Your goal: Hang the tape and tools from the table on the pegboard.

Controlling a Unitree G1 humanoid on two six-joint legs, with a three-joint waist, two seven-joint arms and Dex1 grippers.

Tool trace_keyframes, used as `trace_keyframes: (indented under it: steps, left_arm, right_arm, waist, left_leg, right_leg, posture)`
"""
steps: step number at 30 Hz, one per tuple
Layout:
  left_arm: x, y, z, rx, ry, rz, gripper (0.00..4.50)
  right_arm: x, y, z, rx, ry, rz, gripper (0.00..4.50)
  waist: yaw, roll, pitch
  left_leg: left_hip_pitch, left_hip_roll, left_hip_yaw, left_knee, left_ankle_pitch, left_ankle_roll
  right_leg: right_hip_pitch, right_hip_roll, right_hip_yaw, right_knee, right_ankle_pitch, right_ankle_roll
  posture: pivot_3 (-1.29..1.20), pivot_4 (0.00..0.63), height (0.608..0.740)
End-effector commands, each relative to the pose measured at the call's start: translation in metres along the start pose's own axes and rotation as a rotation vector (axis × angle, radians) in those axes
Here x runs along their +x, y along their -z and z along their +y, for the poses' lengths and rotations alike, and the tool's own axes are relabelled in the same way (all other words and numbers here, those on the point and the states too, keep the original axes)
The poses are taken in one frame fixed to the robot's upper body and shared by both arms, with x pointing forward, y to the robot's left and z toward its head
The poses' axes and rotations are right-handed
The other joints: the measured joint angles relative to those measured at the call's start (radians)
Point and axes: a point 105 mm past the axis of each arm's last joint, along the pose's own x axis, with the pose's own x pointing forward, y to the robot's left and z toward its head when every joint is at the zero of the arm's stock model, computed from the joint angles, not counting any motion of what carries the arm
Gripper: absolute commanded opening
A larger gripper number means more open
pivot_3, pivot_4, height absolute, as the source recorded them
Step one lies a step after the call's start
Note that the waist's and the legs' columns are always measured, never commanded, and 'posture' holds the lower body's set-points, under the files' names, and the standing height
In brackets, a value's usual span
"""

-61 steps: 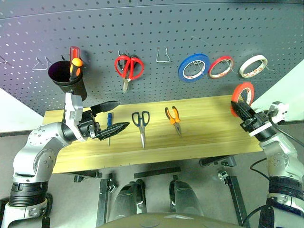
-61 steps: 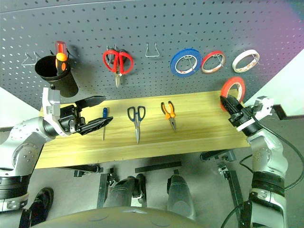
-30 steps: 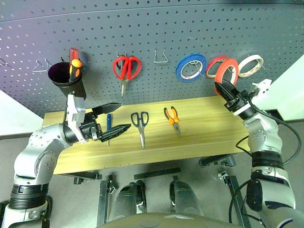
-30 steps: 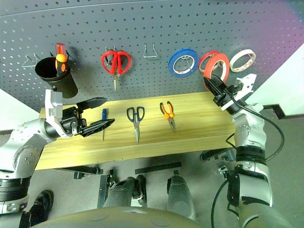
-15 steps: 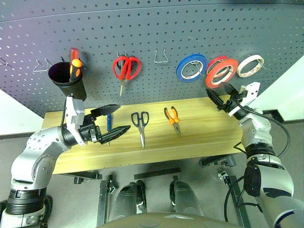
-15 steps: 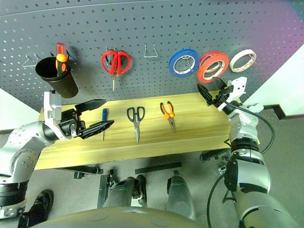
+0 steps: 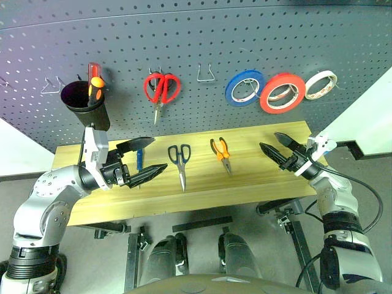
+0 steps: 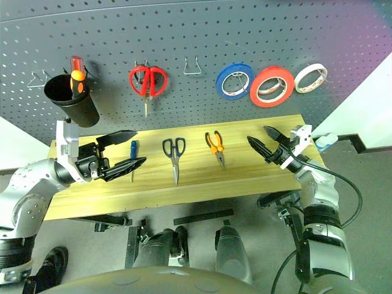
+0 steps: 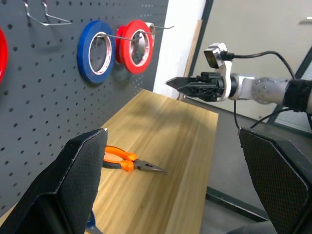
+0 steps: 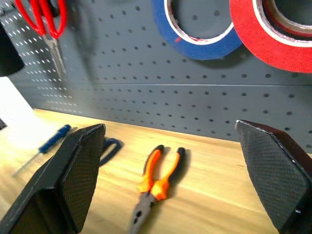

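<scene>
Wooden table (image 7: 257, 177); dark pegboard (image 7: 245, 37) behind.

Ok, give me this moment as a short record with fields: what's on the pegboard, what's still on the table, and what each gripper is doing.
pegboard: red tape hung beside blue tape and whitish tape; red-handled scissors; black cup holding screwdrivers
table: blue-handled screwdriver, dark-handled scissors, orange-handled pliers
left gripper: jaws open, empty, over the screwdriver end of the table
right gripper: jaws open, empty, below the red tape
left to hang: the three tools
</scene>
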Motion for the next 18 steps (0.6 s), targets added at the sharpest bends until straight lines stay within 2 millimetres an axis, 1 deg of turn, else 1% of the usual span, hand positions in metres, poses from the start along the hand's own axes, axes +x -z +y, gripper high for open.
trace_keyframes:
  steps: [1,4,6,7,8,10,12,13,15,16,18]
  left_arm:
    - [-0.006,-0.010,-0.002,0.042,-0.002,-0.010,4.50]
    - [-0.007,-0.009,-0.003,0.042,-0.004,-0.007,4.50]
    - [-0.010,-0.009,-0.003,0.041,-0.013,0.003,4.50]
    - [-0.011,-0.008,-0.004,0.042,-0.018,0.008,4.50]
    - [-0.012,-0.009,-0.004,0.041,-0.023,0.011,4.50]
    - [-0.014,-0.009,-0.005,0.042,-0.032,0.017,4.50]
    - [-0.017,-0.009,-0.006,0.042,-0.041,0.021,4.50]
    - [-0.018,-0.009,-0.007,0.041,-0.047,0.021,4.50]
    - [-0.020,-0.010,-0.008,0.042,-0.054,0.023,4.50]
    - [-0.020,-0.010,-0.009,0.042,-0.057,0.024,4.50]
    - [-0.022,-0.011,-0.011,0.040,-0.067,0.025,4.50]
  right_arm:
    - [0.017,0.000,0.010,-0.030,0.019,0.058,4.47]
    - [0.021,0.000,0.016,-0.063,0.022,0.080,4.47]
    - [0.040,0.001,0.026,-0.021,0.045,0.098,4.47]
    - [0.049,0.002,0.029,-0.017,0.073,0.116,4.47]
    - [0.058,0.004,0.036,-0.028,0.070,0.134,4.47]
    - [0.070,0.007,0.048,-0.031,0.062,0.165,4.47]
    - [0.083,0.007,0.054,-0.034,0.097,0.185,4.47]
    - [0.088,0.008,0.054,-0.001,0.125,0.191,4.47]
    - [0.094,0.014,0.053,-0.021,0.187,0.249,4.47]
    - [0.097,0.016,0.055,-0.051,0.195,0.272,4.47]
    - [0.104,0.021,0.062,-0.040,0.202,0.291,4.47]
  waist:
    - [0.000,-0.001,-0.001]
    - [0.004,-0.001,-0.001]
    - [0.007,-0.001,0.000]
    - [0.005,-0.001,-0.001]
    - [0.004,-0.001,-0.001]
    - [0.006,-0.001,-0.001]
    - [0.008,-0.001,-0.001]
    - [0.008,-0.001,-0.001]
    - [0.010,-0.001,0.000]
    - [0.012,-0.001,0.000]
    - [0.014,-0.002,0.000]
  left_leg:
    - [0.000,0.000,0.000,0.000,0.000,0.000]
    - [-0.001,0.000,0.000,0.000,0.000,-0.001]
    - [-0.001,0.000,0.001,-0.001,0.000,0.000]
    - [-0.002,0.000,0.001,-0.001,0.000,0.000]
    - [-0.002,0.000,0.002,-0.001,0.000,0.000]
    - [-0.002,0.000,0.002,-0.002,0.000,-0.001]
    - [-0.002,0.001,0.002,-0.002,0.000,-0.001]
    - [-0.002,0.000,0.002,-0.003,0.000,-0.001]
    - [-0.002,0.000,0.003,-0.003,0.000,-0.001]
    - [-0.002,0.000,0.003,-0.003,0.000,-0.002]
    - [-0.003,0.000,0.003,-0.003,-0.001,-0.002]
  right_leg:
    - [-0.001,0.000,0.000,0.000,0.000,0.000]
    - [-0.003,0.000,0.001,0.001,0.000,0.000]
    - [-0.003,0.000,0.001,0.001,0.000,0.000]
    - [-0.004,0.000,0.001,0.001,0.000,0.000]
    - [-0.004,-0.001,0.002,0.001,0.000,0.000]
    - [-0.006,-0.001,0.003,0.001,0.000,-0.001]
    - [-0.007,-0.001,0.004,0.001,0.000,-0.001]
    - [-0.007,-0.001,0.004,0.001,0.000,-0.001]
    - [-0.008,-0.001,0.004,0.001,0.000,-0.001]
    - [-0.008,-0.001,0.004,0.001,0.000,-0.001]
    - [-0.010,-0.001,0.004,0.000,0.000,-0.001]
  posture:
    - [-0.20,0.184,0.740]
    - [-0.20,0.185,0.740]
    - [-0.19,0.199,0.740]
    - [-0.18,0.200,0.740]
    - [-0.18,0.204,0.740]
    - [-0.17,0.208,0.740]
    - [-0.16,0.211,0.740]
    - [-0.15,0.215,0.740]
    - [-0.14,0.219,0.740]
    - [-0.14,0.224,0.740]
    - [-0.13,0.231,0.740]
